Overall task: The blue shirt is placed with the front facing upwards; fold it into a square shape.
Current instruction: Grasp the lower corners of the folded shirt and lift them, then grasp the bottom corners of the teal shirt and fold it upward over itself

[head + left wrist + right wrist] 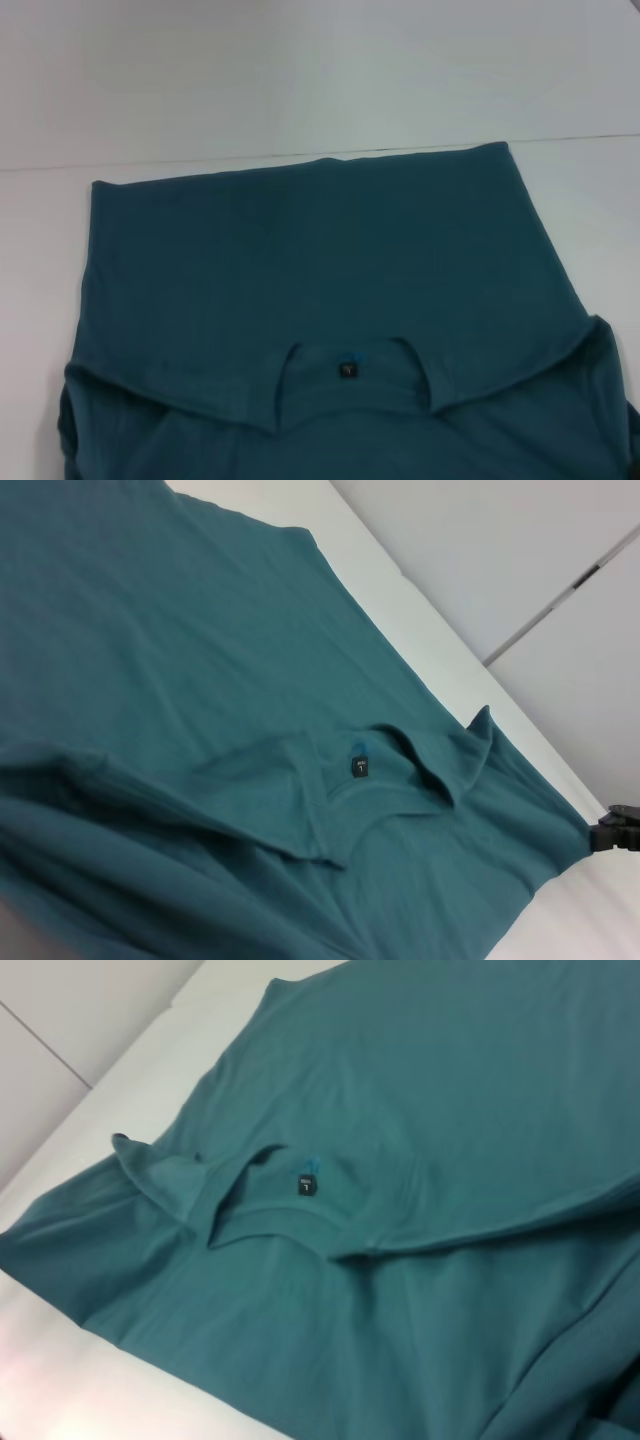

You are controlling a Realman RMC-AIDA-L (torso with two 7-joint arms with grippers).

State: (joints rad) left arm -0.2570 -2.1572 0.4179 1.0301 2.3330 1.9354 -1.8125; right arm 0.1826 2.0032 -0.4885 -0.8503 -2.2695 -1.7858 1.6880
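Observation:
The blue shirt lies spread across the white table, plain teal with no lettering showing. Its straight far edge runs along the back. At the near side an upper layer ends in a curved, loose edge with a notch at the round collar. The small black tag shows there, as it does in the left wrist view and the right wrist view. A dark piece of the right gripper sits at the shirt's side corner in the left wrist view. The left gripper is out of view.
Bare white table shows to the left and right of the shirt. A pale wall rises beyond the table's far edge. The shirt's near part runs off the bottom of the head view.

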